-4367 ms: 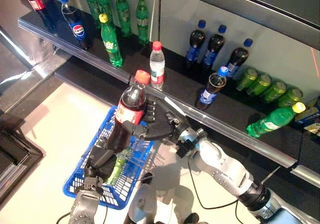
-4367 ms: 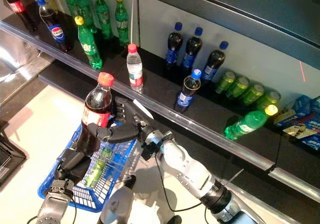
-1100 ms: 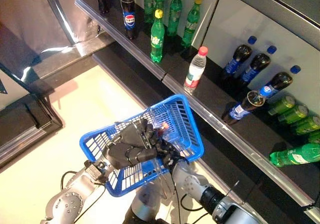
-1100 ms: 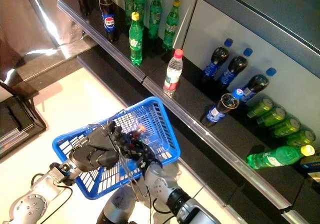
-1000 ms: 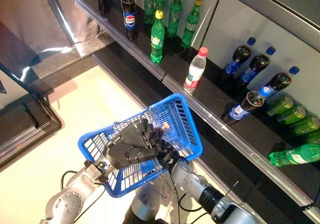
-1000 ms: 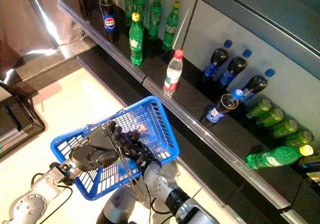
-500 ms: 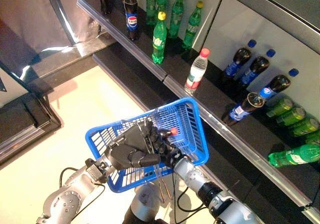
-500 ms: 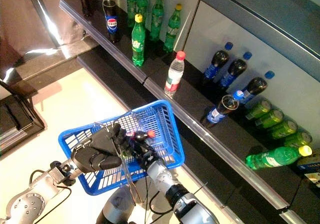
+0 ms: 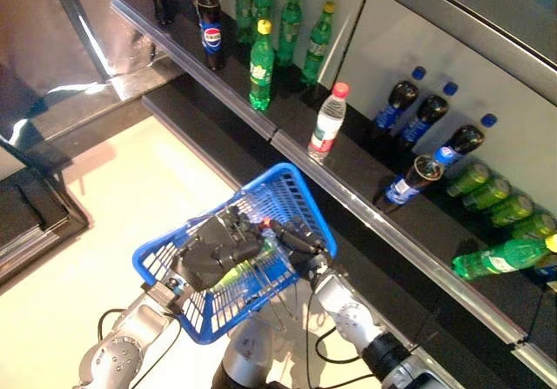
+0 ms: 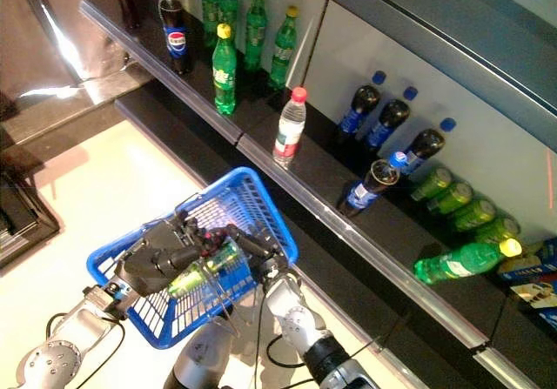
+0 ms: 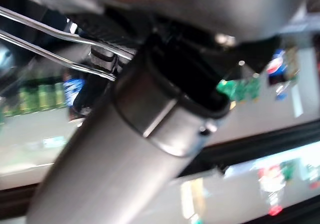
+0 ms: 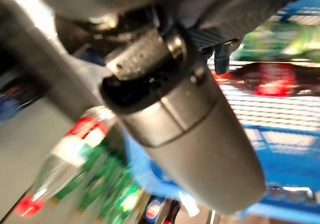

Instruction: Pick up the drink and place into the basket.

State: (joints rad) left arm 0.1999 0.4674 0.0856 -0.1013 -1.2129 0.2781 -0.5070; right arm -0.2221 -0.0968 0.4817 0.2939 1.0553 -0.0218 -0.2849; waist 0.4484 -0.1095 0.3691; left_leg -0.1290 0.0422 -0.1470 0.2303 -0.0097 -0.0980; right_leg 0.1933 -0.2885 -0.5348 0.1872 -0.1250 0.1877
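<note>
A: Where's the dark cola bottle with the red label [image 12: 272,78]?

B: Lying in the blue wire-mesh plastic basket [image 9: 300,199], just past the right hand [image 9: 293,235], fingers straight, released. Left hand [image 9: 209,251] clenched on the basket's wire handle.

A: Handling?

B: Probably heavy, slick, rolls. Grip mid-body.

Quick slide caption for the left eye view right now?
Left hand holds the blue basket while right hand reaches inside.
</note>
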